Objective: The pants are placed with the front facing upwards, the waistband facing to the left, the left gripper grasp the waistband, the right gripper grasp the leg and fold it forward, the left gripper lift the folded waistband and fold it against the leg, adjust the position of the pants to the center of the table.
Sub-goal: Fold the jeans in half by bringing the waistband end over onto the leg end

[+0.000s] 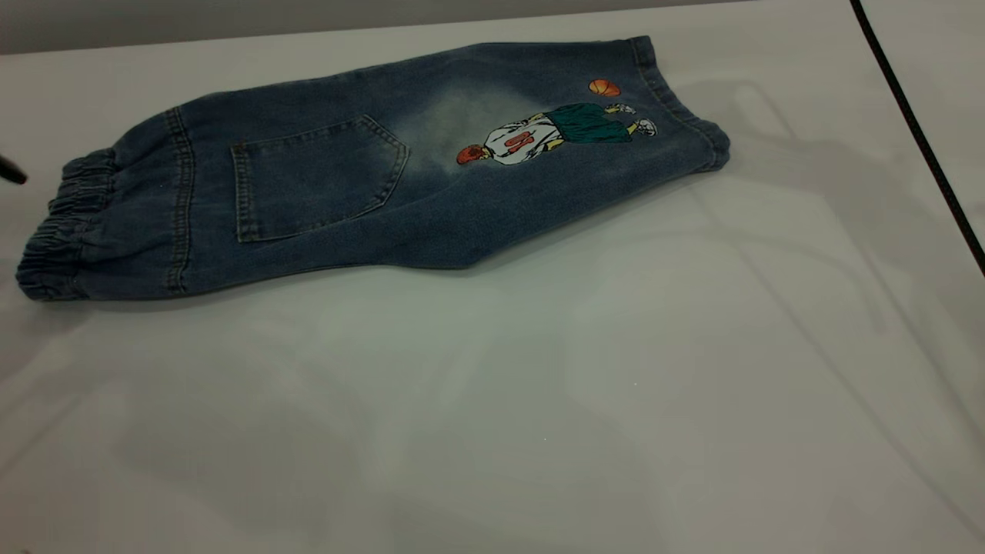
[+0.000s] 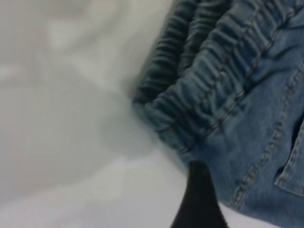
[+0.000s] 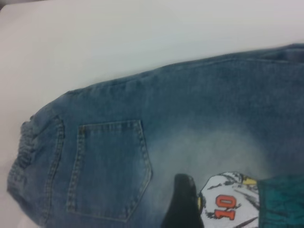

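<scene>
The pants (image 1: 331, 185) lie folded lengthwise on the table (image 1: 539, 400), back side up, showing the patch pocket (image 1: 315, 177) and the basketball-player print (image 1: 539, 138). The waistband (image 1: 65, 223) is at the left and the leg (image 1: 616, 131) with its hem at the far right. Only a black tip of my left gripper (image 1: 11, 172) shows at the left edge, just beside the waistband (image 2: 209, 80); in the left wrist view the left gripper (image 2: 199, 199) hovers at the pants' corner. A black part of my right gripper (image 3: 183, 202) shows next to the print (image 3: 228, 202) only in the right wrist view.
A black cable (image 1: 916, 123) runs along the table's right side. Bare tabletop stretches in front of the pants and to their right. The table's far edge (image 1: 231, 35) lies close behind the pants.
</scene>
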Robot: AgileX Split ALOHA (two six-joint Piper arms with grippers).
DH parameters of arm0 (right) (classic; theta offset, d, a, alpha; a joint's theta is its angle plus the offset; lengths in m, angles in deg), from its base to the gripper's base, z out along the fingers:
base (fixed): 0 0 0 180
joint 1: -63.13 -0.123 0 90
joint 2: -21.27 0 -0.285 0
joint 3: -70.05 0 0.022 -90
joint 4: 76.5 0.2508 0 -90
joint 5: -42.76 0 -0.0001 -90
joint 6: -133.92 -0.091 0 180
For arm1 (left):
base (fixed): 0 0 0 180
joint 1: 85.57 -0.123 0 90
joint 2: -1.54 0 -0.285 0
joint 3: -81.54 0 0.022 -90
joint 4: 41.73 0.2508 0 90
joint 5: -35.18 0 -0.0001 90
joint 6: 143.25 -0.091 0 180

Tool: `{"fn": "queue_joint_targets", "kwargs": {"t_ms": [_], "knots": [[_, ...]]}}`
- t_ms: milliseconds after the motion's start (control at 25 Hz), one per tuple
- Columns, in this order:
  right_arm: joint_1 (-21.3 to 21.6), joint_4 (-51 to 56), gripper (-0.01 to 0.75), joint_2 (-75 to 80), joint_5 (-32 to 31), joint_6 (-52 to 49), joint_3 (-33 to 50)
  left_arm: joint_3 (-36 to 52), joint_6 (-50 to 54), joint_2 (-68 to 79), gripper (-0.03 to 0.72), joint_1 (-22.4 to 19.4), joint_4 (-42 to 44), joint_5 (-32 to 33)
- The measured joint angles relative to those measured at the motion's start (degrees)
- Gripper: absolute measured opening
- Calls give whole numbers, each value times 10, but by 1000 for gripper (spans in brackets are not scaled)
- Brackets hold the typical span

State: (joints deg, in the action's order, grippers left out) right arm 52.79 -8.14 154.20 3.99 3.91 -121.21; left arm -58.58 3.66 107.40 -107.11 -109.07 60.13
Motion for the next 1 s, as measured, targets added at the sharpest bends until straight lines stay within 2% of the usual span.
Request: {"fn": "queue_joint_targets", "kwargs": {"t_ms": [320, 440, 720, 1000], "knots": [[0, 0, 506, 0, 1, 0, 0, -11, -12, 32, 472, -150, 99, 135], [0, 0, 506, 0, 1, 1, 0, -35, -26, 66, 472, -186, 116, 181], [0, 0, 506, 0, -1, 4, 0, -108, -26, 165, 472, -189, 100, 262], [0, 0, 506, 0, -2, 5, 0, -116, -65, 225, 472, -189, 81, 271]]}}
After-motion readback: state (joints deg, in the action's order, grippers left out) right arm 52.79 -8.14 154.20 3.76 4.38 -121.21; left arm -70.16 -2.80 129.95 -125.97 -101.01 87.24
